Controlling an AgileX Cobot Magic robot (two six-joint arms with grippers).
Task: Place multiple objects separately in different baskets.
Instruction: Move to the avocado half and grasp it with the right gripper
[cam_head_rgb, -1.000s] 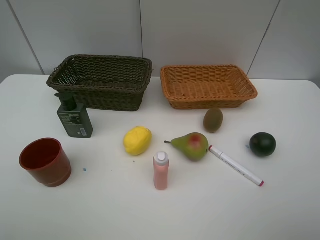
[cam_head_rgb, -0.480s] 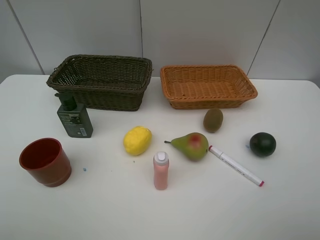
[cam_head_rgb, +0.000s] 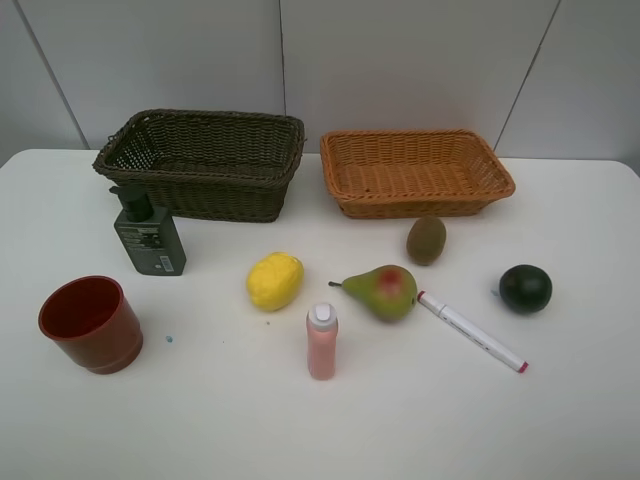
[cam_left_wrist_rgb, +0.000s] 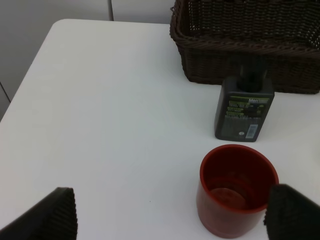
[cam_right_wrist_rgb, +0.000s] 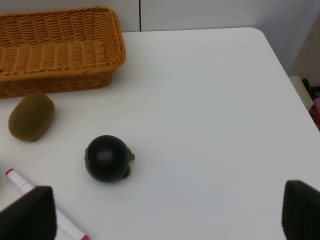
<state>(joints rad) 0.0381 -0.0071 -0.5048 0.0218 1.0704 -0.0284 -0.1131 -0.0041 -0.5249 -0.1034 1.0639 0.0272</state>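
Note:
On the white table lie a yellow lemon (cam_head_rgb: 275, 280), a green-red pear (cam_head_rgb: 383, 292), a brown kiwi (cam_head_rgb: 426, 240), a dark green round fruit (cam_head_rgb: 525, 288), a white marker (cam_head_rgb: 470, 331), a pink white-capped bottle (cam_head_rgb: 321, 342), a red cup (cam_head_rgb: 91, 323) and a dark green pump bottle (cam_head_rgb: 148, 236). The dark brown basket (cam_head_rgb: 205, 163) and the orange-tan basket (cam_head_rgb: 415, 171) stand at the back, both empty. No arm shows in the high view. My left gripper (cam_left_wrist_rgb: 170, 220) is open above the table near the red cup (cam_left_wrist_rgb: 236, 189). My right gripper (cam_right_wrist_rgb: 162, 212) is open near the dark fruit (cam_right_wrist_rgb: 106, 158).
The table's left edge (cam_left_wrist_rgb: 30, 75) and right edge (cam_right_wrist_rgb: 280, 65) show in the wrist views. A grey panelled wall (cam_head_rgb: 400, 60) stands behind the baskets. The pump bottle (cam_left_wrist_rgb: 245, 107) stands just in front of the dark basket (cam_left_wrist_rgb: 250, 45).

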